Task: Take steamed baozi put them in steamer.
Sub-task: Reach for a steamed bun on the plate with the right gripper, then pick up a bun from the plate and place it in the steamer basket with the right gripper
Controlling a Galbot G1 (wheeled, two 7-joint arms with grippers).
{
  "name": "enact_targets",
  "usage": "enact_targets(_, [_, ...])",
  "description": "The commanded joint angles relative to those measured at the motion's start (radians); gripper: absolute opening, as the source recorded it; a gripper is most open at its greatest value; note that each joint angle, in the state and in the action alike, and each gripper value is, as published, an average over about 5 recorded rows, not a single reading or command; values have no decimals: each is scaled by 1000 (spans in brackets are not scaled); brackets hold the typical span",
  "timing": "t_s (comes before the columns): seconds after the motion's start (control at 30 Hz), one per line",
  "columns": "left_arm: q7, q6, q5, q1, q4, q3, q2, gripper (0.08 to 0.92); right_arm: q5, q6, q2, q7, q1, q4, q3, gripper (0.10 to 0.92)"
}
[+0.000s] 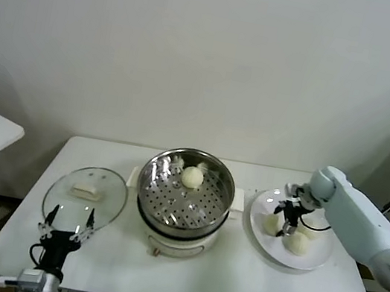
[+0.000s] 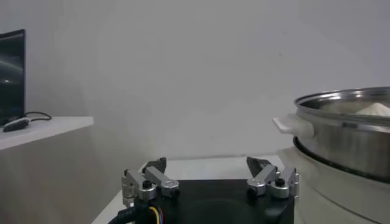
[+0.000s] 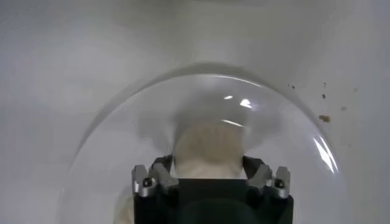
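Head view shows the white table (image 1: 157, 275) carrying everything within reach of both arms, with the steamer (image 1: 184, 197) at its middle so either side can feed it. One steamed baozi (image 1: 192, 177) already sits on the perforated tray inside, toward the far rim, which leaves room for more. Beside the steamer on the robot's left lies the glass lid (image 1: 86, 195), set aside so the pot stays open for loading. On the robot's right the white plate (image 1: 311, 261) holds the remaining buns, at least two showing around the gripper. The right gripper (image 1: 290, 214) is down over the plate, and the right wrist view shows its fingers (image 3: 163, 165) on both sides of a bun (image 3: 208, 149), not yet clamped for lifting. The left gripper (image 1: 68, 228) waits near the lid, jaws apart
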Motion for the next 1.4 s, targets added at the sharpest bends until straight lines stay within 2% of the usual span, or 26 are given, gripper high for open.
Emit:
enact_targets(0.03, [0, -1, 1, 1, -1, 0, 0, 823, -8, 0, 8, 1, -2, -10, 6, 691])
enact_targets(0.2, [0, -2, 1, 3, -1, 0, -1, 823, 8, -1, 2, 3, 4, -3, 3, 676])
enact_targets(0.3, [0, -4, 1, 5, 0, 0, -1, 823, 68, -12, -9, 7, 25, 13, -21, 674])
enact_targets(0.53, [1, -4, -5, 7, -8, 3, 1, 823, 390, -127, -53, 32, 187, 87, -202, 679])
enact_targets(0.83, [2, 1, -2, 6, -31, 14, 4, 823, 780, -182, -26, 38, 620, 161, -640, 679])
enact_targets(1.07, [2, 2, 1, 9, -47, 17, 7, 823, 992, -185, 49, 25, 856, 239, -882, 679])
enact_targets(1.23, [3, -3, 2, 16, -49, 20, 4, 823, 1066, -209, 140, 44, 877, 260, -904, 679])
enact_targets(1.4, [6, -8, -5, 28, -59, 16, 3, 823, 1073, -236, 258, 82, 813, 245, -880, 679])
